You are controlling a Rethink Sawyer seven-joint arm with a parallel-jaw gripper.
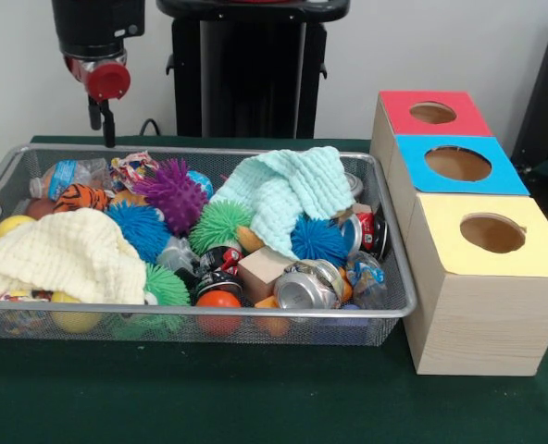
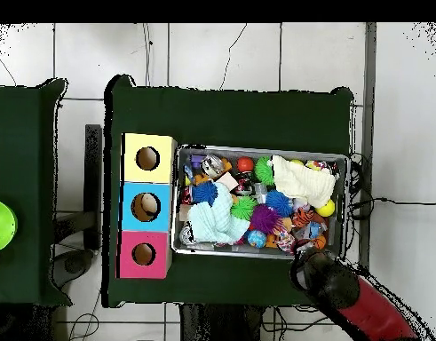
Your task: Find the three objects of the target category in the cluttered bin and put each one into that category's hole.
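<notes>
Hanging above the far left corner of the wire bin (image 1: 385, 310), the tool (image 1: 105, 111) sits clear of the clutter, touching nothing; its tips are spread wide. The bin rests on the green surface (image 1: 209, 398) and is packed with spiky balls, including a purple one (image 1: 172, 192) and a blue one (image 1: 318, 239), crushed cans (image 1: 306, 285), a mint cloth (image 1: 288, 196) and a cream cloth (image 1: 66, 254). Just beside the bin's right end stand 3 boxes in a row, each with 1 round hole: a red-topped box (image 1: 431, 113), a blue-topped box (image 1: 457, 164) and a yellow-topped box (image 1: 491, 236).
</notes>
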